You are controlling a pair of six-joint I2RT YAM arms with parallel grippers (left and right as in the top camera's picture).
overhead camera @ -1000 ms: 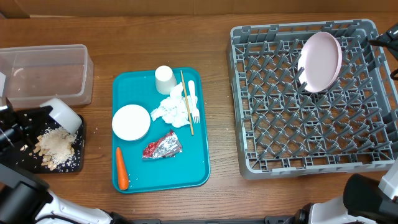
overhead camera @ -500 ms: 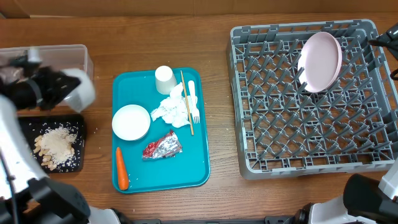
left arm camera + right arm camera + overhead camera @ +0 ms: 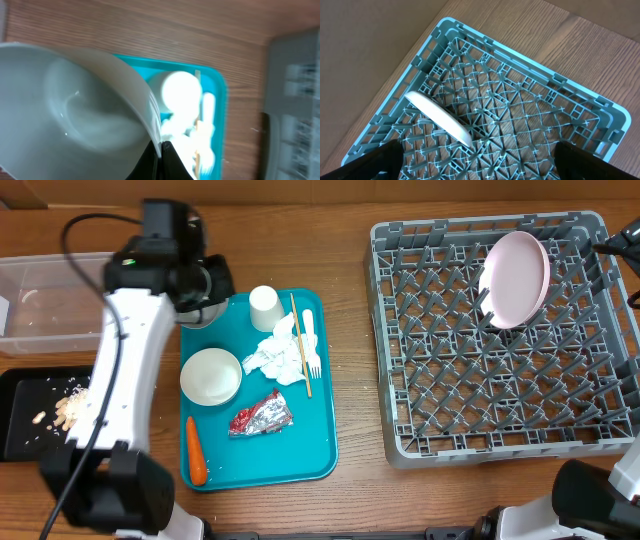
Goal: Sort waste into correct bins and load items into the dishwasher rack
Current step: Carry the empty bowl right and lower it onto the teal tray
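My left gripper (image 3: 161,150) is shut on the rim of a small white bowl (image 3: 75,105). It holds that bowl (image 3: 207,284) tilted, above the table at the teal tray's far left corner. On the tray lie a second white bowl (image 3: 210,376), a white cup (image 3: 263,307), a crumpled napkin (image 3: 272,358), a wooden stick (image 3: 300,345), a white fork (image 3: 311,345), a foil wrapper (image 3: 262,416) and a carrot (image 3: 196,450). The pink-white plate (image 3: 516,277) stands on edge in the grey rack (image 3: 500,430). My right gripper (image 3: 480,172) hangs open above the rack (image 3: 530,100).
A clear tub (image 3: 50,305) sits at the far left. In front of it is the black tray (image 3: 20,430) with nuts and crumbs (image 3: 68,410), partly hidden by my left arm. The teal tray (image 3: 320,450) lies between the bins and the rack.
My left arm has swung from over the black tray, past the clear tub, to the right and far side, carrying the bowl to the teal tray's corner. The right arm has not moved.
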